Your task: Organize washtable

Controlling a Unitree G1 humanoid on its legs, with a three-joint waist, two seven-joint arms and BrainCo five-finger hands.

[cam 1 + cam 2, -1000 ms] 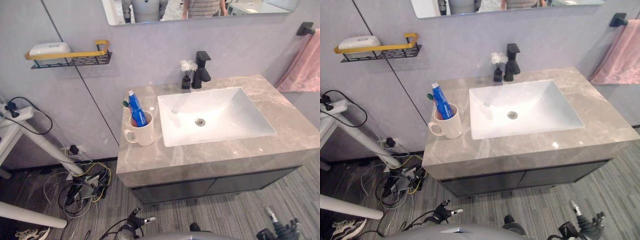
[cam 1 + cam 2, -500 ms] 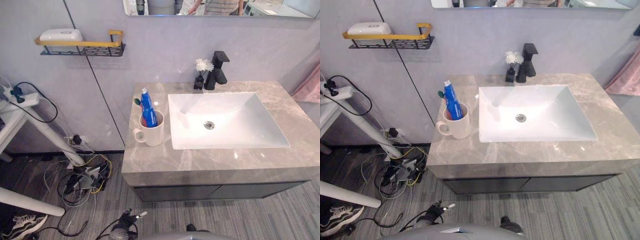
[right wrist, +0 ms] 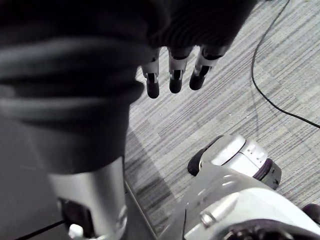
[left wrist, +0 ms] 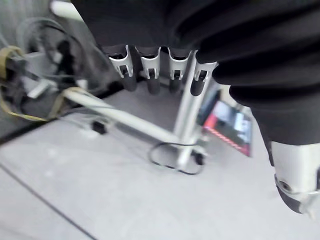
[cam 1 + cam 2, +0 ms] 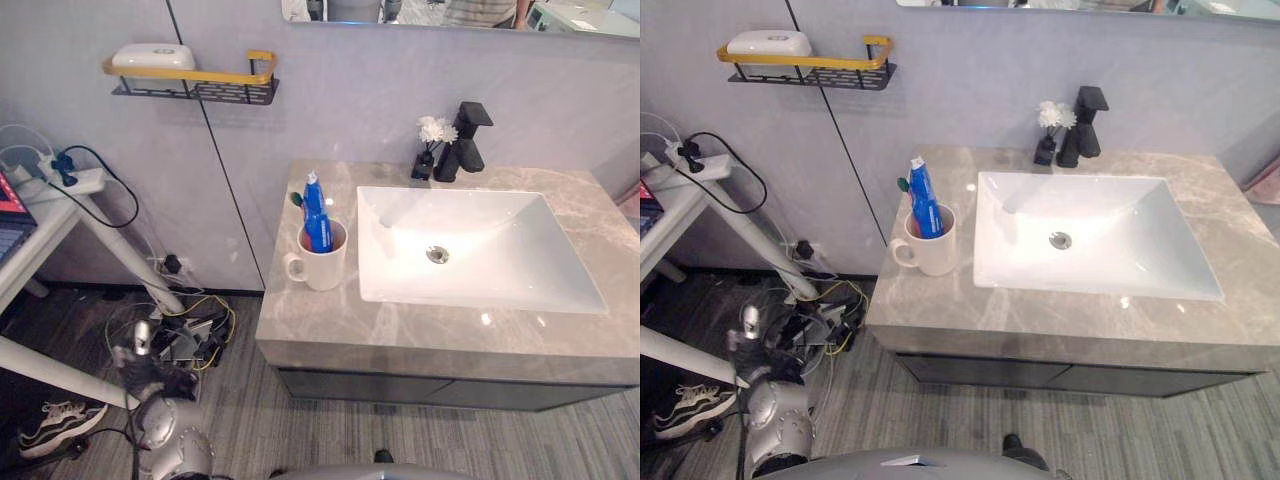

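The grey marble washtable (image 5: pixel 330 325) holds a white sink (image 5: pixel 520 285). A white mug (image 5: pixel 322 268) stands left of the sink with a blue toothpaste tube (image 5: pixel 316 212) and a green toothbrush (image 5: pixel 297 200) in it. Behind the sink are a black faucet (image 5: pixel 462 140) and a small black vase with a white flower (image 5: pixel 428 150). My left hand (image 5: pixel 135 355) hangs low beside the floor cables, its fingers (image 4: pixel 150 75) straight and holding nothing. My right hand (image 3: pixel 170 75) hangs over the striped floor, fingers relaxed and holding nothing.
A black wall shelf with a gold rail (image 5: pixel 200 85) carries a white soap box (image 5: pixel 152 56). A white table (image 5: pixel 40 225) with a power strip (image 5: pixel 70 180) stands at the left. Tangled cables (image 5: pixel 195 335) and a shoe (image 5: pixel 55 420) lie on the floor.
The camera has turned left, so the whole washtable sits further right in the picture. My left hand has come up from the bottom edge to the lower left by the cables.
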